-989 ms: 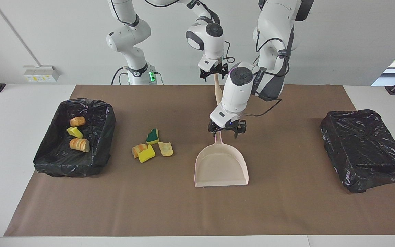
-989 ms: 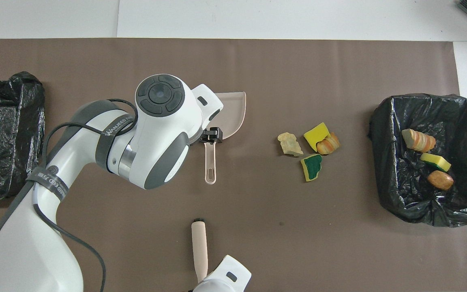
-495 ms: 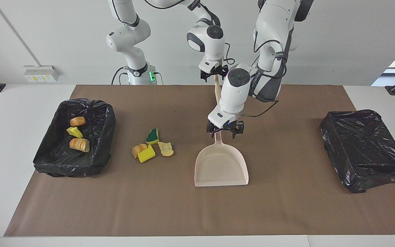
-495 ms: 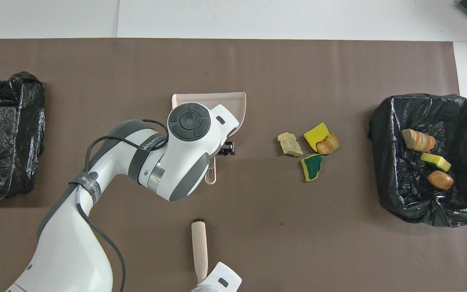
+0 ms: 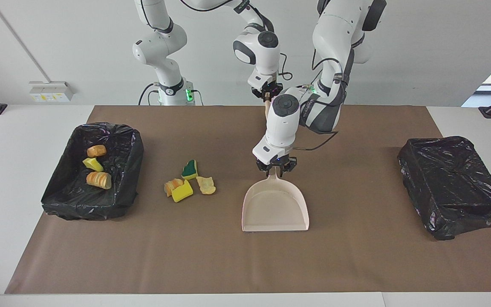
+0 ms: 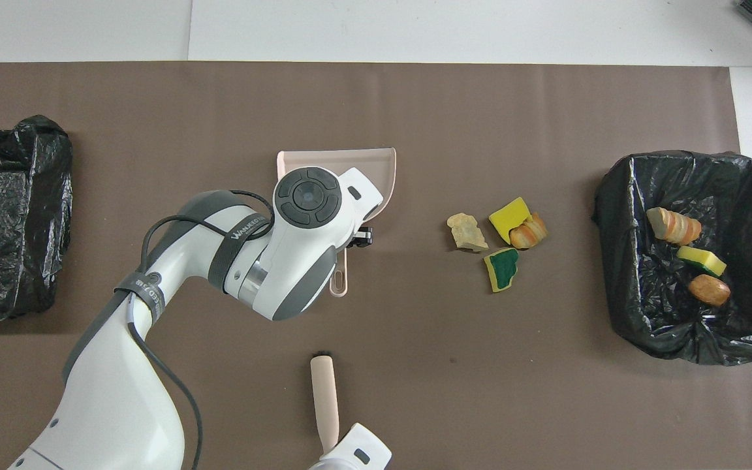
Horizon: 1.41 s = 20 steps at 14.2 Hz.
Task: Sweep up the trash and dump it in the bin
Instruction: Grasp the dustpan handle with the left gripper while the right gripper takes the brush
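Several trash chunks (image 5: 190, 182) (image 6: 495, 240), yellow-green sponge bits and tan lumps, lie on the brown mat between the beige dustpan (image 5: 275, 209) (image 6: 384, 171) and the black-lined bin (image 5: 131, 170) (image 6: 619, 261). Three more chunks (image 5: 96, 164) (image 6: 684, 254) lie in that bin. My left gripper (image 5: 276, 168) is closing around the dustpan's handle (image 6: 340, 282), close to the pan, which rests flat on the mat. My right gripper (image 5: 267, 93) is shut on the end of the tan brush handle (image 5: 267, 105) (image 6: 324, 399), which is nearer to the robots than the dustpan.
A second bin wrapped in black plastic (image 5: 454, 187) (image 6: 4, 215) stands at the left arm's end of the table. The brown mat (image 5: 356, 264) covers most of the white table. The left arm's wrist hides part of the dustpan from above.
The left gripper has come down and is closing around the dustpan handle, the right has closed on the brush handle. Trash and bins have not moved.
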Tool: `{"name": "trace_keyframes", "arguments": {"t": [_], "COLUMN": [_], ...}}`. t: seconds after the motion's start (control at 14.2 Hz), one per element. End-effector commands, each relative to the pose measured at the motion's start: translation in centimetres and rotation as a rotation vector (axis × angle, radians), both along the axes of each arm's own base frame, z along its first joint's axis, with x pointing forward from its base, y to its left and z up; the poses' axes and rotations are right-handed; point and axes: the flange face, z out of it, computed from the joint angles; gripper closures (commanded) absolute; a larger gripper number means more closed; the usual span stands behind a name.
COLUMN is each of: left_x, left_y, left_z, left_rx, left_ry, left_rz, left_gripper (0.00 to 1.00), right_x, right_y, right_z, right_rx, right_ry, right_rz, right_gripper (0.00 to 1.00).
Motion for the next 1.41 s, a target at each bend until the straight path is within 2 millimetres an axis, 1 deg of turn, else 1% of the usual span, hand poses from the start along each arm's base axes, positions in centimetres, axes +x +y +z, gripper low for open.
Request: {"name": "trace_keyframes", "arguments": {"t": [0.0,0.14,0.21,0.28,0.35,0.42,0.49,0.64,0.71,0.78,0.85,0.92,0.99,1.06,1.13,1.2,1.27,1.34], "left_x": [0.7,0.8,0.8,0.9,0.9,0.6,0.6,0.6,0.7,0.6,0.4,0.2,0.0,-0.3,-0.3,-0.6,-1.2,-1.7], "left_y": [0.8,1.5,1.9,2.8,3.6,4.2,4.5,4.7,5.1,5.4,5.6,5.9,6.2,6.4,6.9,7.1,7.2,7.4], "left_z": [1.3,2.3,3.2,4.4,5.3,5.7,5.8,5.9,5.8,5.7,5.8,5.6,5.7,5.6,5.6,5.3,5.2,5.0], "left_rx": [0.032,0.067,0.075,0.084,0.096,0.112,0.121,0.127,0.136,0.143,0.148,0.154,0.162,0.166,0.169,0.183,0.203,0.220], "left_ry": [-0.031,-0.030,-0.033,-0.027,-0.013,0.015,0.029,0.041,0.061,0.082,0.104,0.131,0.152,0.179,0.195,0.205,0.213,0.221], "left_rz": [-0.004,-0.038,-0.079,-0.139,-0.200,-0.278,-0.339,-0.490,-0.562,-0.634,-0.723,-0.807,-0.883,-0.946,-0.990,-1.019,-1.048,-1.085], "left_gripper": [0.90,0.94,0.97,0.98,0.98,0.97,0.97,0.97,0.97,0.97,0.97,0.98,1.00,1.00,1.00,1.00,1.00,1.00], "right_x": [0.5,2.5,2.7,3.9,4.7,5.6,6.7,8.7,9.9,11.4,13.6,16.6,19.6,21.8,23.7,25.0,25.7,26.2], "right_y": [-1.4,-4.3,-5.7,-7.9,-9.6,-11.3,-12.7,-14.5,-15.9,-17.5,-19.7,-22.7,-26.2,-28.8,-30.8,-31.9,-32.2,-32.6], "right_z": [1.1,4.4,6.0,7.7,9.1,9.9,9.8,10.0,9.8,9.4,8.8,7.8,7.2,6.9,6.8,6.1,5.5,4.5], "right_rx": [-0.054,-0.087,-0.104,-0.121,-0.128,-0.146,-0.188,-0.272,-0.324,-0.371,-0.404,-0.423,-0.435,-0.451,-0.467,-0.493,-0.498,-0.486], "right_ry": [0.015,0.006,0.016,0.028,0.030,0.031,0.020,-0.038,-0.063,-0.086,-0.094,-0.096,-0.107,-0.110,-0.106,-0.103,-0.104,-0.103], "right_rz": [-0.020,-0.040,-0.024,-0.025,-0.024,-0.016,-0.015,-0.011,-0.007,0.003,0.040,0.056,0.072,0.109,0.127,0.143,0.150,0.148], "right_gripper": [1.00,1.00,1.00,1.00,1.00,1.00,1.00,1.00,1.00,1.00,1.00,1.00,1.00,1.00,1.00,1.00,1.00,1.00]}}
